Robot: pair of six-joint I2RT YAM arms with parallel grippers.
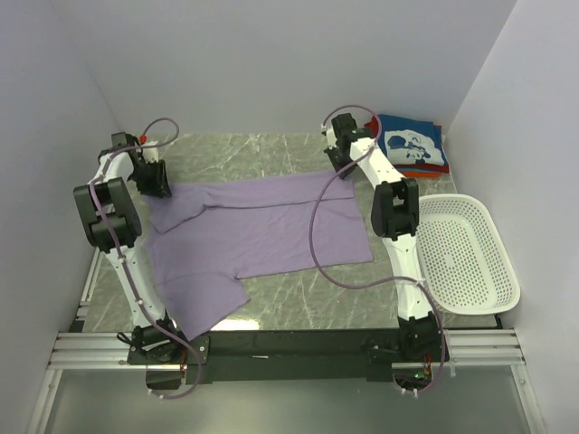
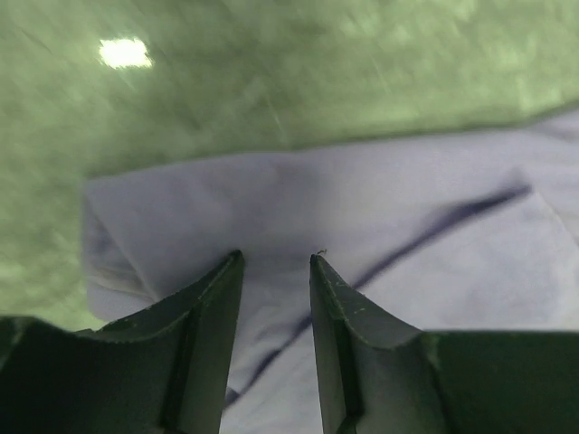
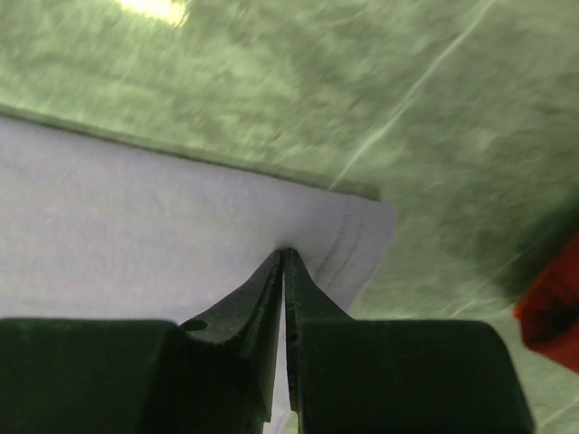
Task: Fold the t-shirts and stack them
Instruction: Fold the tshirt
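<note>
The lavender t-shirt (image 1: 262, 226) lies spread flat across the middle of the green marbled table (image 1: 271, 149), one sleeve trailing toward the near left. The right gripper (image 3: 285, 253) is down at the shirt's far right corner, its fingers pressed together on top of the cloth with nothing pinched between them. The left gripper (image 2: 276, 258) is at the far left corner, its fingers parted with a clear gap, cloth showing under the tips but nothing clamped. The navy t-shirt (image 1: 412, 145) sits folded in the far right corner, just beyond the white basket (image 1: 507, 298).
</note>
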